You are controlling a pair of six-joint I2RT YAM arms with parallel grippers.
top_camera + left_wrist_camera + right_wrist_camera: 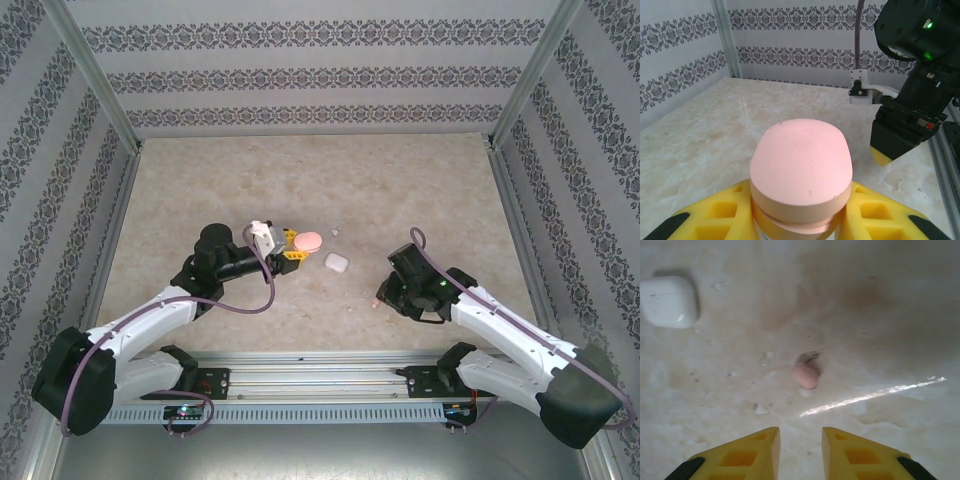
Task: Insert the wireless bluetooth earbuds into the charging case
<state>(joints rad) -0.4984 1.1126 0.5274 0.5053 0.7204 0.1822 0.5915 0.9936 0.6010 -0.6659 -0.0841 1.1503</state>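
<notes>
Right gripper, jaws slightly parted and empty, with pink earbud lying just ahead of its fingertips; left gripper pinching pink case

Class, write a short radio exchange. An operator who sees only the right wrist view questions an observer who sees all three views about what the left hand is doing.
Operator: I see a pink earbud and a white case lying on the table. What is the left hand doing?
Observer: It is shut on a pink case, gripped between its yellow fingers.
Operator: Is that case open?
Observer: No. In the left wrist view its lid is down, and only a thin seam runs around it.
</notes>
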